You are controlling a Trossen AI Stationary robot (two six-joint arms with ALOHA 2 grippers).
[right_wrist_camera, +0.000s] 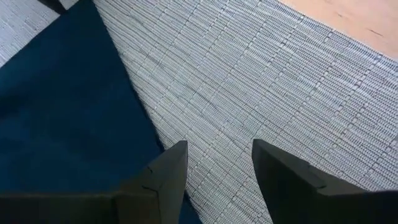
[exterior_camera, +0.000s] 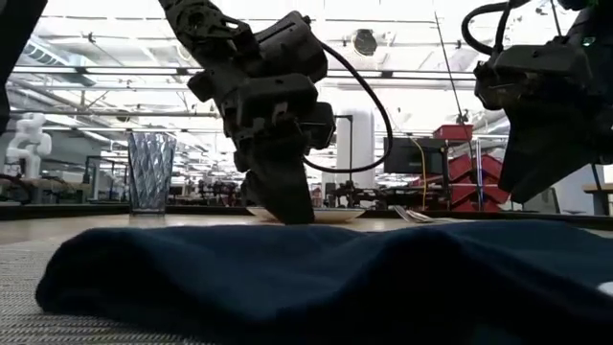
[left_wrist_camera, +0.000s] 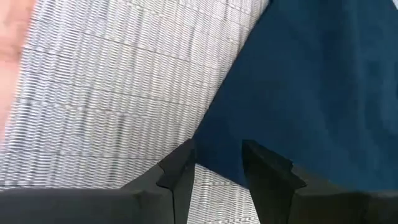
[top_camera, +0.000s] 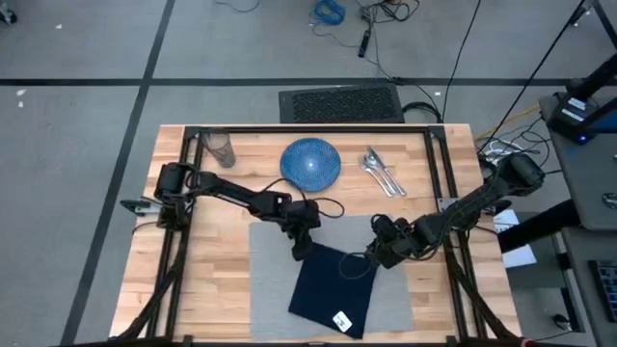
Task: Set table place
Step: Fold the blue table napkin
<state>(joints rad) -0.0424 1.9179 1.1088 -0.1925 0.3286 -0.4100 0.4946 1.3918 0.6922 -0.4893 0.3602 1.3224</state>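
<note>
napkin: navy cloth, lying askew on the grey placemat, near the front edge of the table.
left gripper: over the napkin's far corner, fingers parted and holding nothing; the cloth edge sits just between them.
right gripper: at the napkin's right edge, fingers apart too, empty, above the mat weave.
step in hand: it seems to be taking the napkin by two points to straighten or move it.
how to do well: go low, pinch only cloth and not the mat, close both together, lift evenly.
not yet placed: plate, glass, cutlery wait at the far side.
</note>
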